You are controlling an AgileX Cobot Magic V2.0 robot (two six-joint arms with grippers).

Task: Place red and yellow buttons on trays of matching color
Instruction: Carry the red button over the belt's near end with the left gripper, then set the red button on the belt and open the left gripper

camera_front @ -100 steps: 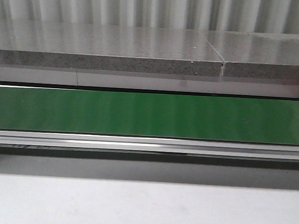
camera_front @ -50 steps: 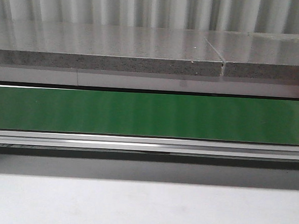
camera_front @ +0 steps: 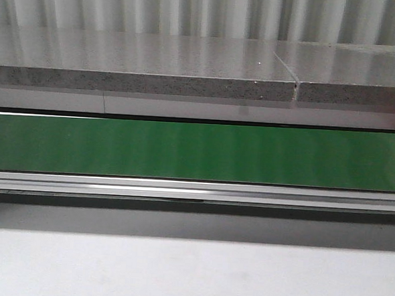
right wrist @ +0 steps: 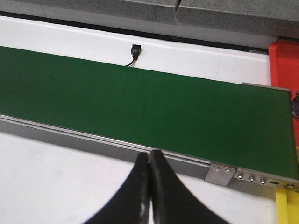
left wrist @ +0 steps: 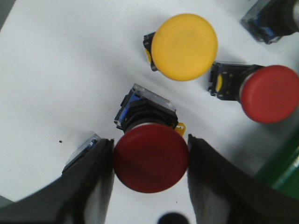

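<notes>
Red button [left wrist: 150, 158] sat between our left gripper's [left wrist: 150, 186] two fingers, its cap flanked closely by both; they had pinched it. A yellow button [left wrist: 184, 46] and second red one [left wrist: 270, 93] lay just beyond. Our right gripper [right wrist: 148, 186] hung closed, pads together, above the green belt's [right wrist: 140, 102] near edge

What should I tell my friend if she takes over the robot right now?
Left gripper: closed on a red button, above the white table.
Right gripper: shut, empty, above the green belt.
Nearby: yellow button and another red button.
Trays: only red and yellow edges show.
Nothing seen sorted yet.
</notes>
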